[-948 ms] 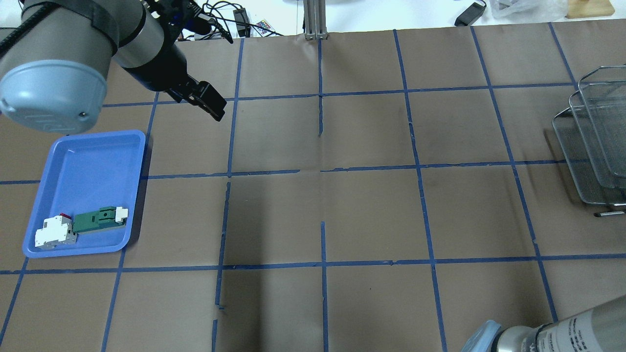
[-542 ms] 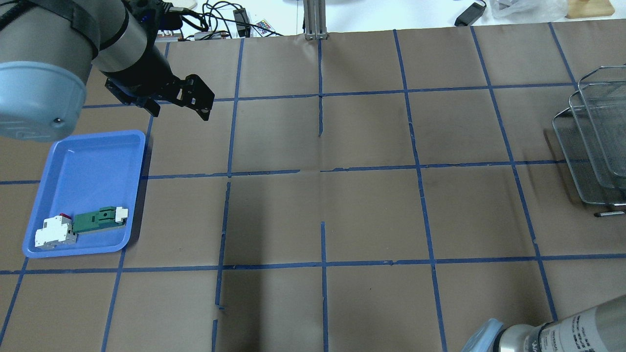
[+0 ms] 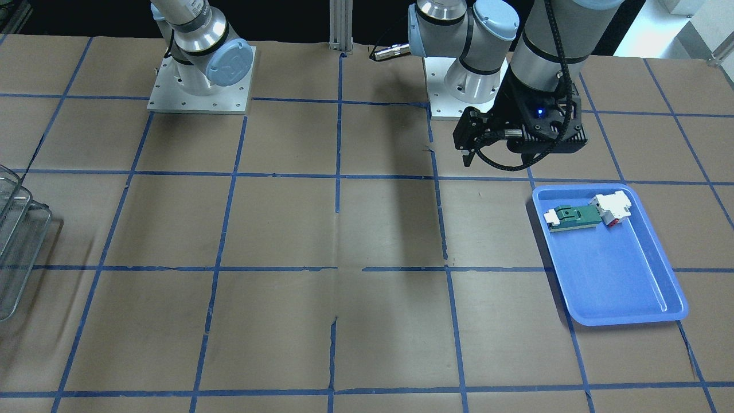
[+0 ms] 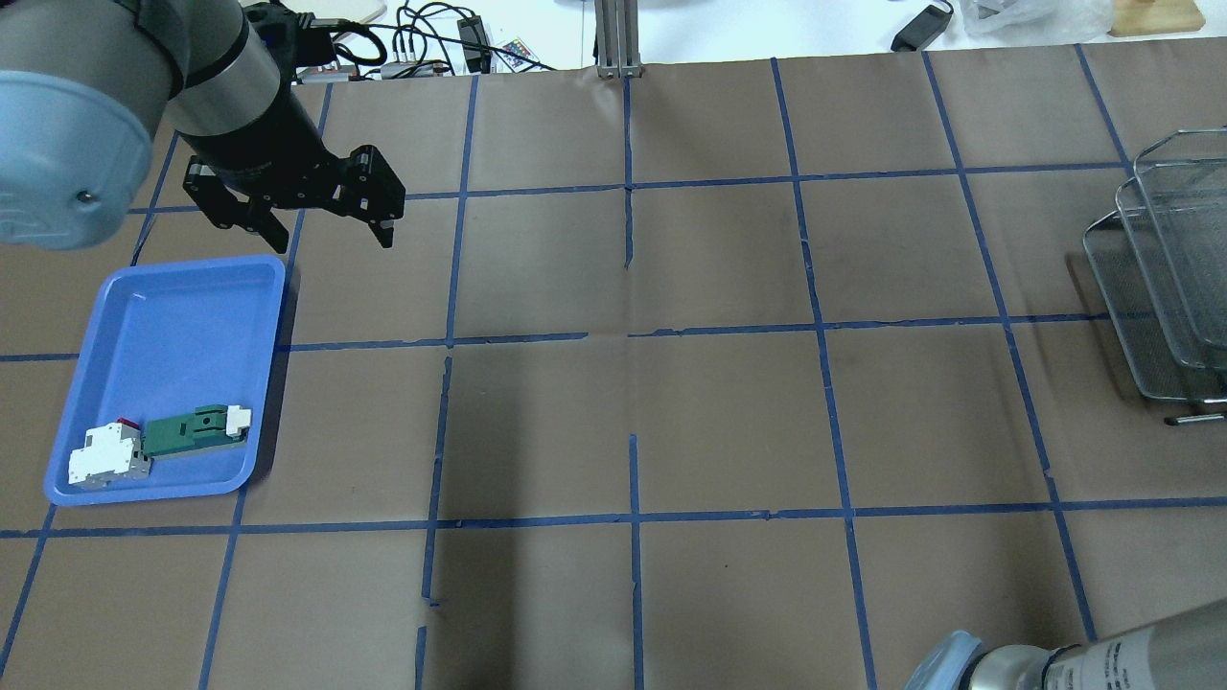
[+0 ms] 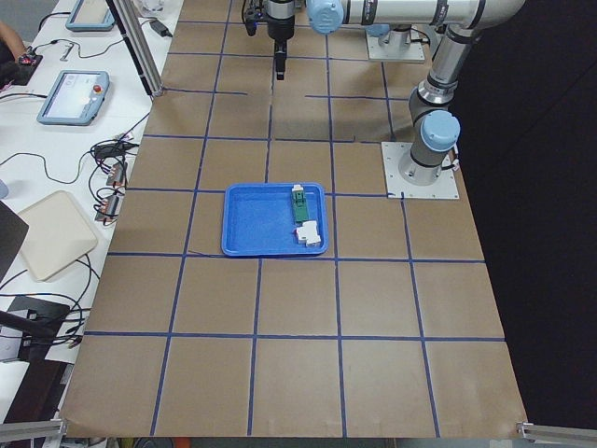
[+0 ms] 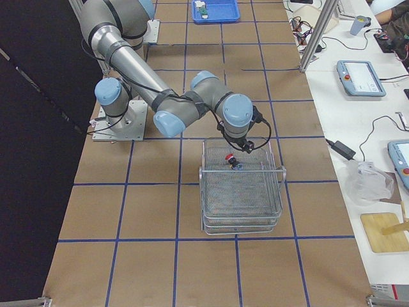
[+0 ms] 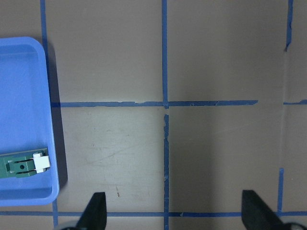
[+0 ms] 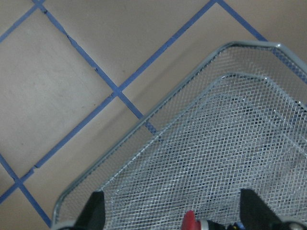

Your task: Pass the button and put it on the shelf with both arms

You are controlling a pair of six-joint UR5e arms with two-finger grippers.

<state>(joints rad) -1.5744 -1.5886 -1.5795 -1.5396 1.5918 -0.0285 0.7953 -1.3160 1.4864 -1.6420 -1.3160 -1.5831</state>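
Left gripper (image 4: 331, 232) swung back toward blue plastic tray (image 4: 173, 316), fingers wide, empty. Right gripper (image 8: 173, 213) spread wide, gripping nothing; small red-capped push-button (image 8: 190, 221) between its fingers, seemingly resting on silver wire-mesh shelf (image 8: 216, 143) below. Placement looks done; next: lift straight clear of rim.

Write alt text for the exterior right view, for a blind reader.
The right arm's black two-finger gripper hangs over a silver wire rack of tiered baskets, with a small red-capped push-button just below its fingertips. A blue plastic tray lies far behind.
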